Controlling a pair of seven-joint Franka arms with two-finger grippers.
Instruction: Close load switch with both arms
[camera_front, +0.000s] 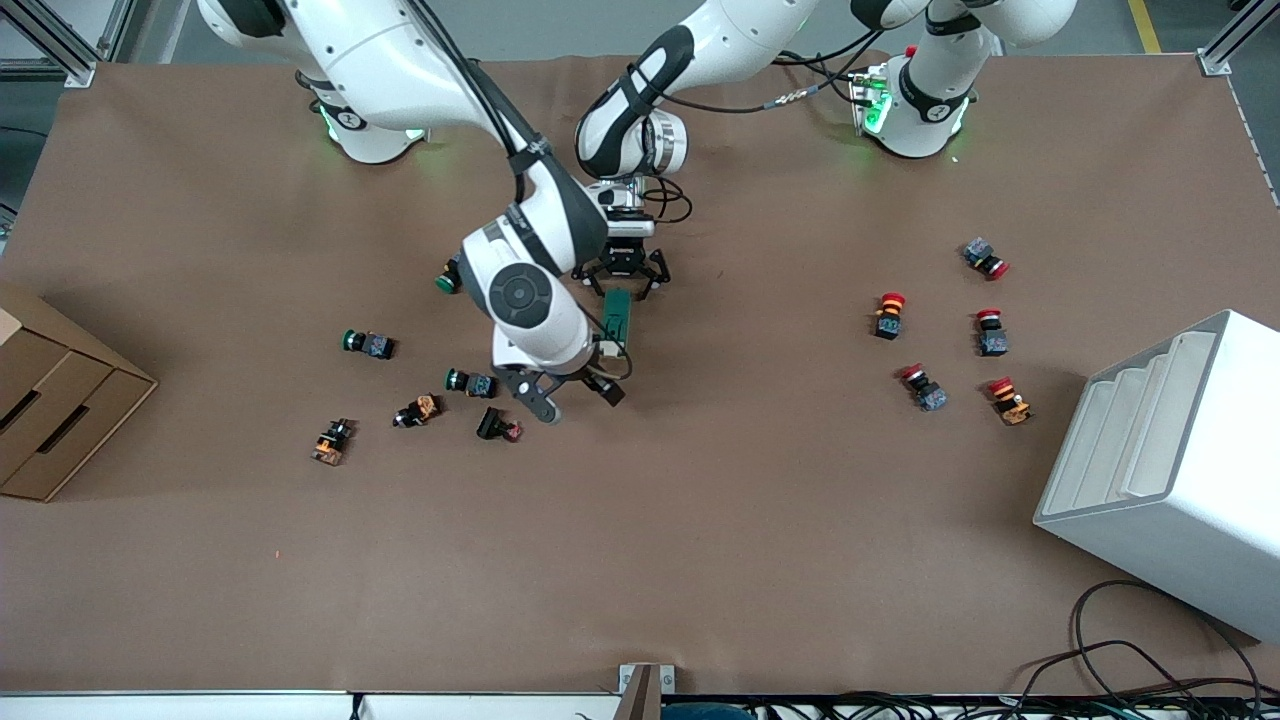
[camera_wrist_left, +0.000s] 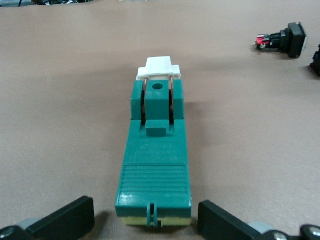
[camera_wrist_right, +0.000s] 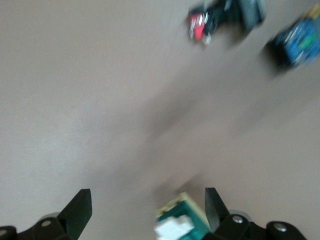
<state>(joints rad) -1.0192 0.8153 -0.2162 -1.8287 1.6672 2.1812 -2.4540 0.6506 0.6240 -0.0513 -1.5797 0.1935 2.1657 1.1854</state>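
The load switch (camera_front: 618, 318), a dark-green block with a white handle, lies flat on the brown table near its middle. My left gripper (camera_front: 622, 283) is open and low over the switch's end that points toward the robots' bases. In the left wrist view its fingers (camera_wrist_left: 65, 220) flank the green body (camera_wrist_left: 155, 145) with a gap on each side. The white handle (camera_wrist_left: 159, 67) sits at the other end. My right gripper (camera_front: 575, 398) is open well above the table at the handle end. In the right wrist view the switch (camera_wrist_right: 182, 222) lies close to one of its fingers (camera_wrist_right: 212, 202).
Green, orange and black push buttons (camera_front: 470, 381) lie scattered beside the right gripper, toward the right arm's end. Several red push buttons (camera_front: 889, 314) lie toward the left arm's end. A cardboard box (camera_front: 50, 400) and a white rack (camera_front: 1170, 470) stand at the table's two ends.
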